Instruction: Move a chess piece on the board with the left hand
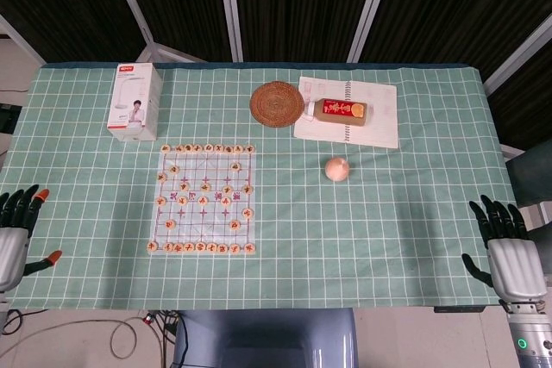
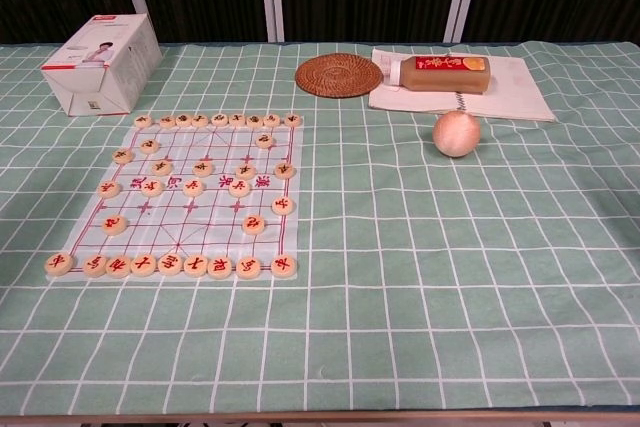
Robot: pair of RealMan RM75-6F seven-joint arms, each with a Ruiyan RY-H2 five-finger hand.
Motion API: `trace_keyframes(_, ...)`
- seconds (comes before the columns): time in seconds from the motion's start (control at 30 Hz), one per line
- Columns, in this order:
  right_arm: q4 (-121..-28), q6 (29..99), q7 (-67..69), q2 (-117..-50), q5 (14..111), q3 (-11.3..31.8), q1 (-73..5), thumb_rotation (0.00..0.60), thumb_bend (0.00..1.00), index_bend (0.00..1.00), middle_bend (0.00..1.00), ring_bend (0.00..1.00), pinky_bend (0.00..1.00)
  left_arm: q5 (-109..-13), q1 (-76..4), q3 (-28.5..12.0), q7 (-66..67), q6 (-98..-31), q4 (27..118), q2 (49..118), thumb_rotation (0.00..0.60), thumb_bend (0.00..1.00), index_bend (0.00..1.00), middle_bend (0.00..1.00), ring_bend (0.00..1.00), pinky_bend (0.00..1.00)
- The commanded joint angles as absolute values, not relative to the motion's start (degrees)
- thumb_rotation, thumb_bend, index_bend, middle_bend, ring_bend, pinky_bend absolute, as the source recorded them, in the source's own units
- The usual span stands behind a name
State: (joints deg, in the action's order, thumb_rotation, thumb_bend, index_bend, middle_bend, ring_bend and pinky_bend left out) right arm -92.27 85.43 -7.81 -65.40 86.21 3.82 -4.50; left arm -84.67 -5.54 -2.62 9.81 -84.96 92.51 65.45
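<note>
Chess pieces [image 2: 194,186] sit scattered on the board [image 1: 203,199], left of centre on the checked tablecloth [image 1: 388,213]. We keep our left hand [image 1: 15,232] off the table's left edge, fingers spread and empty, well apart from the board. Our right hand [image 1: 511,252] waits at the right edge, likewise splayed, empty.

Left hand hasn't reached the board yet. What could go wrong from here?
1. The chess pieces sit close together in the near and far rows, so the fingers may well knock neighbours while pinching one.
2. The board looks like a thin sheet on the tablecloth; a dragging contact could shift it.
3. The left hand starts off the table's left edge, so its sweep may clip the near-row pieces.
</note>
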Motion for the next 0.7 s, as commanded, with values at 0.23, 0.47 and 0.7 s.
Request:
trace_keyframes(0.23,-92.19,85.41,-7.46,-65.32,86.00,3.91,-4.47,0.600,0.34,0.00,0.00,0.00,0.00,-84.53,-5.47,-2.64,10.55,-85.13,92.93,65.34,0.600,0.00,0.00,0.00,0.00,0.00)
trace_keyframes(0.47,-92.34,85.34,-7.10,-65.27,85.65,4.01,-4.41,0.600,0.34,0.00,0.00,0.00,0.00,-83.97,-6.22,-2.90,12.91,-83.99,94.42,65.39,0.600,0.00,0.00,0.00,0.00,0.00)
trace_keyframes(0.7,-92.47,85.08,-6.61,-65.25,85.29,4.15,-4.49,0.600,0.34,0.00,0.00,0.00,0.00,-84.39,-11.30,-5.15,20.97,-79.61,98.37,66.17,0.600,0.00,0.00,0.00,0.00,0.00)
